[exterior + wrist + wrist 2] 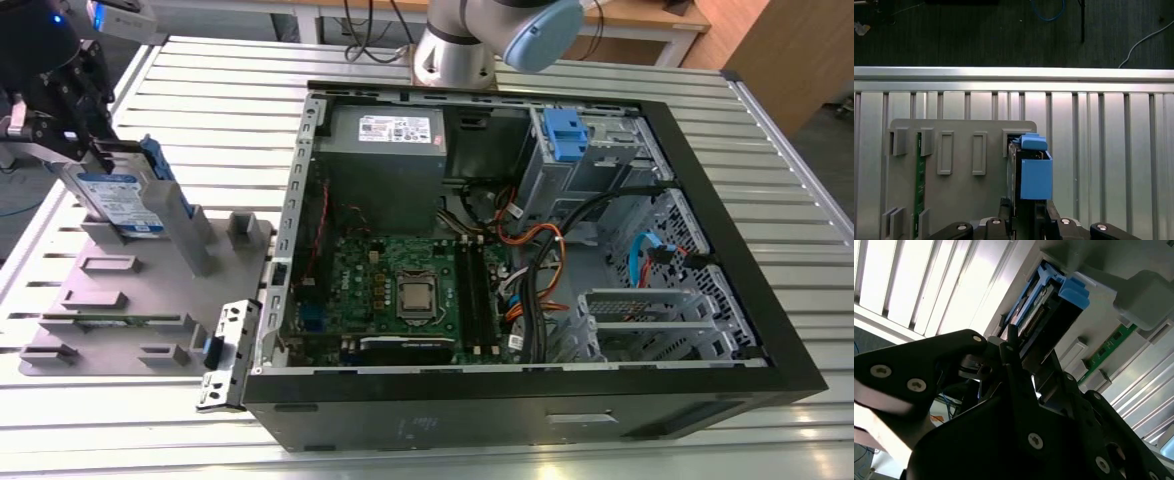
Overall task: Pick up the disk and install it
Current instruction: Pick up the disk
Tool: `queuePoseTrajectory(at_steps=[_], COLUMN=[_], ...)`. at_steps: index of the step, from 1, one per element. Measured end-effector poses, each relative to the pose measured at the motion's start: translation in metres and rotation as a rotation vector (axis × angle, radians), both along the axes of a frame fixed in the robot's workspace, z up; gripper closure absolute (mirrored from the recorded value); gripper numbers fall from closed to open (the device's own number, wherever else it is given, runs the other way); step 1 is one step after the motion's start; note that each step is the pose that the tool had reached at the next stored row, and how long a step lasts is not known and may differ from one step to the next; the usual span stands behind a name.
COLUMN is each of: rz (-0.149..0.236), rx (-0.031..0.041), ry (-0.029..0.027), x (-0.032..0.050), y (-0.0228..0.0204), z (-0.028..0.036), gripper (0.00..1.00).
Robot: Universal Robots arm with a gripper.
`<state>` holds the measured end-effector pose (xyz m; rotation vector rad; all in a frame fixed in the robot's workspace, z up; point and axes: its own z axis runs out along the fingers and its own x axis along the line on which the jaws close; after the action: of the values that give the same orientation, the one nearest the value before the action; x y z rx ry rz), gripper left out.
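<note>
My gripper is clenched on the disk, upright at its grey fixture. It's grasped but not yet in the open computer case.

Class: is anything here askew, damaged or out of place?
Nothing stands out. The disk stands on edge in the grey holder with the gripper at its top; the open computer case looks intact.

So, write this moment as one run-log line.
phase: pickup | gripper: at disk | disk: upright on grey fixture | computer case: open, disk not installed
</note>
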<state>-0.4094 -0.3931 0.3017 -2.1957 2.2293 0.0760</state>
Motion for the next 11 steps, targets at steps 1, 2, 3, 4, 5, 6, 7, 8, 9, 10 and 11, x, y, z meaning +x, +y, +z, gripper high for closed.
queuePoseTrajectory(at_steps=[1,2,3,4,5,6,7,8,9,10,11], rz=[0.000,0.000,0.000,0.000,0.000,0.000,0.000,0.000,0.000,0.000,0.000], rx=[-0.0001,-0.0001,0.0000,0.0000,0.0000,0.0000,0.0000,0.0000,0.0000,0.0000,0.0000], ry=[0.0001,0.0001,0.0001,0.0001,0.0001,0.0001,0.0001,0.0000,0.0000,0.0000,0.0000], x=[0.0000,0.0000,0.0000,0.0000,0.0000,0.0000,0.0000,0.0000,0.0000,0.0000,0.0000], y=[0.0000,0.0000,0.0000,0.0000,0.0000,0.0000,0.0000,0.0000,0.0000,0.0000,0.0000], z=[0.0001,0.0001,0.0001,0.0000,0.0000,0.0001,0.0000,0.0000,0.0000,0.0000,0.0000], gripper=[0.65,0.65,0.65,0.65,0.65,0.65,0.65,0.65,0.65,0.65,0.65])
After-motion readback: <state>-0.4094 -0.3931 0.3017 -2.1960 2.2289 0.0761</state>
